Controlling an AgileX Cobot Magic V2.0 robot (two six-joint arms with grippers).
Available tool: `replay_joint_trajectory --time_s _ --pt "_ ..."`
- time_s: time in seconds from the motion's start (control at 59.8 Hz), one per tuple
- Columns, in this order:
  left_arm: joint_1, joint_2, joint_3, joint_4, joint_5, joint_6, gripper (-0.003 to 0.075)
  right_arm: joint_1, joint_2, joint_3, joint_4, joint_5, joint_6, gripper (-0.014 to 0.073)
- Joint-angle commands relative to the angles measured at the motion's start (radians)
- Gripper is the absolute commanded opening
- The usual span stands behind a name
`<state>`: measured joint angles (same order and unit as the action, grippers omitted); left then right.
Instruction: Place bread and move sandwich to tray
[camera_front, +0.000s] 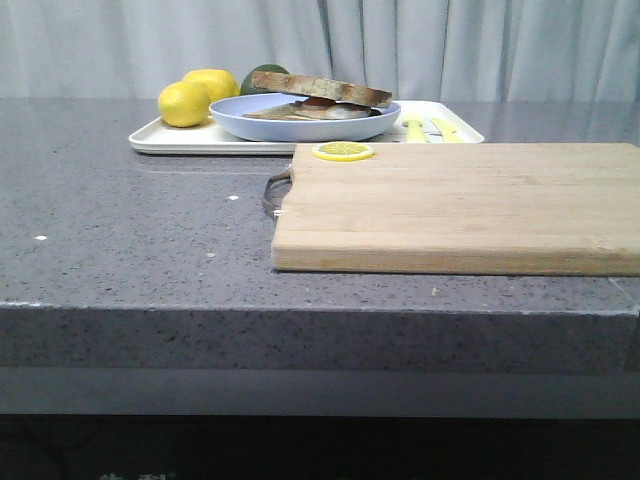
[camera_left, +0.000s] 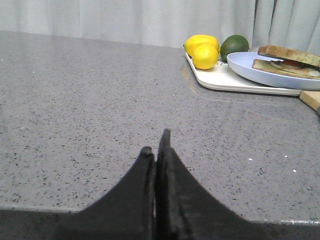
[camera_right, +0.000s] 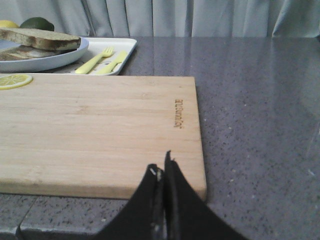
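sandwich (camera_front: 318, 102) sits on pale blue plate (camera_front: 250, 125), top bread slice (camera_front: 320, 88) tilted over the filling, plate resting on white tray (camera_front: 170, 140) at the far side of the grey counter (camera_front: 130, 240). two lemons (camera_front: 198, 96) and an avocado (camera_left: 234, 46) on the tray beside the plate, yellow fork and knife (camera_right: 102, 60) at its other end. wooden cutting board (camera_front: 460, 205) in front, lemon slice (camera_front: 343, 151) on its far corner. left gripper (camera_left: 156, 150) fingers pressed together, holding nothing, over bare counter. right gripper (camera_right: 164, 172) likewise closed and empty, at the board's near edge.
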<state>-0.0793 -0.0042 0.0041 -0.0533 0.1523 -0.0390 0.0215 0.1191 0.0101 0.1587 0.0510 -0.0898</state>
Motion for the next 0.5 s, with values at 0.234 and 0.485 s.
replay_joint_trajectory --time_s 0.234,0.485 --pt "0.002 -0.024 0.000 -0.010 -0.085 -0.008 -0.0020 0.004 -0.146 0.014 -0.007 0.022 0.062 -0.0060" --pt "0.002 -0.021 0.000 -0.010 -0.085 -0.008 -0.0020 0.004 -0.146 0.014 -0.007 0.025 0.062 -0.0060"
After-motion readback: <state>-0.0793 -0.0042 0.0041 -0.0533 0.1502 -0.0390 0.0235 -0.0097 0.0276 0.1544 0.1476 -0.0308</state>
